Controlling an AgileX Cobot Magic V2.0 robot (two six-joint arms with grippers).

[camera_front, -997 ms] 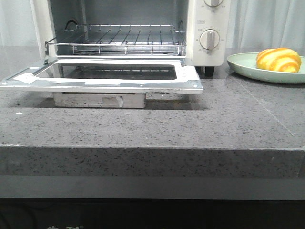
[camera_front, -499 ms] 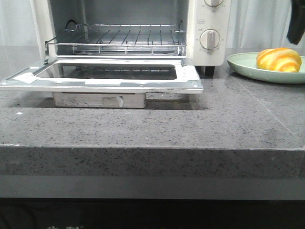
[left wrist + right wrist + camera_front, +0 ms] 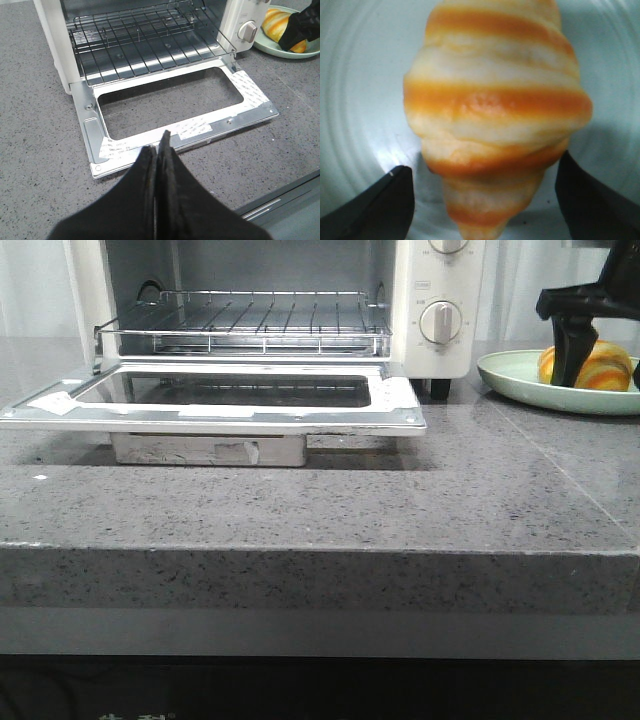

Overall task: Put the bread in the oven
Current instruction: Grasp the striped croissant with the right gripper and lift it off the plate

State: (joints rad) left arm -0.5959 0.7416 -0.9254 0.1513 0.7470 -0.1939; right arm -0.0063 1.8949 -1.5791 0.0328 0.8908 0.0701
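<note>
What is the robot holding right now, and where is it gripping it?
Nothing yet. The right gripper is open around the bread on the plate; the left gripper is shut, empty.

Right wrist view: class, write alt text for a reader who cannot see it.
A glossy croissant-shaped roll with orange-brown and pale yellow stripes fills the frame, lying on a pale green round plate. Two black fingertips of the open right gripper flank its narrow end.
</note>
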